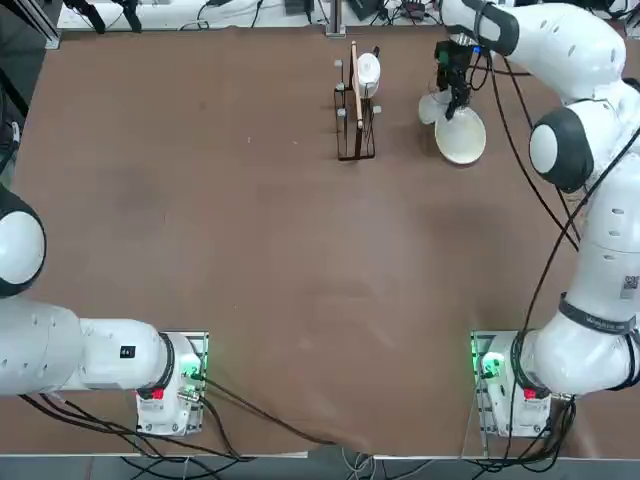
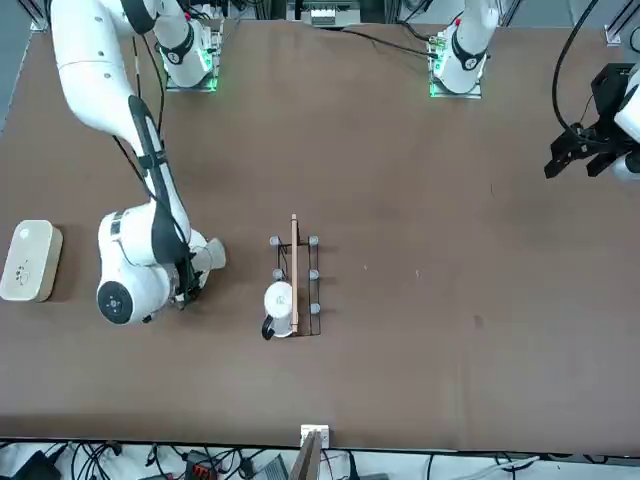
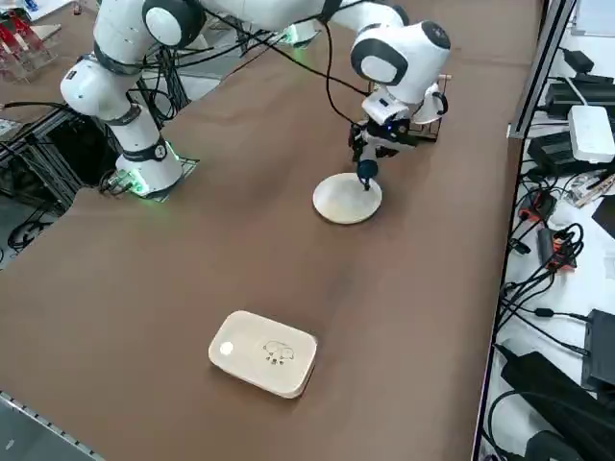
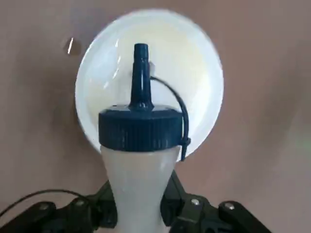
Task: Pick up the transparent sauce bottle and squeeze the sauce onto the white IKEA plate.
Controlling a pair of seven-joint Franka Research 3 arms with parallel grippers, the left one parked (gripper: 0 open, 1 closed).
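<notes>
My right gripper [image 4: 138,206] is shut on the transparent sauce bottle [image 4: 138,165], gripping its whitish body. The bottle's dark blue nozzle cap [image 4: 140,73] points at the white IKEA plate [image 4: 194,63]. From the right side, the gripper [image 3: 380,144] hangs just above the plate [image 3: 341,204] with the blue nozzle [image 3: 365,173] tipped down over it. Seen from overhead, the gripper [image 1: 455,85] is at the far right of the table, over the plate [image 1: 465,140]. In the front view my arm hides most of both.
A black wire rack [image 1: 355,120] holding a small white disc and a wooden stick stands left of the plate from overhead, and right of it in the front view [image 2: 293,285]. A white rounded box [image 3: 264,352] lies nearer the table's left edge in the front view.
</notes>
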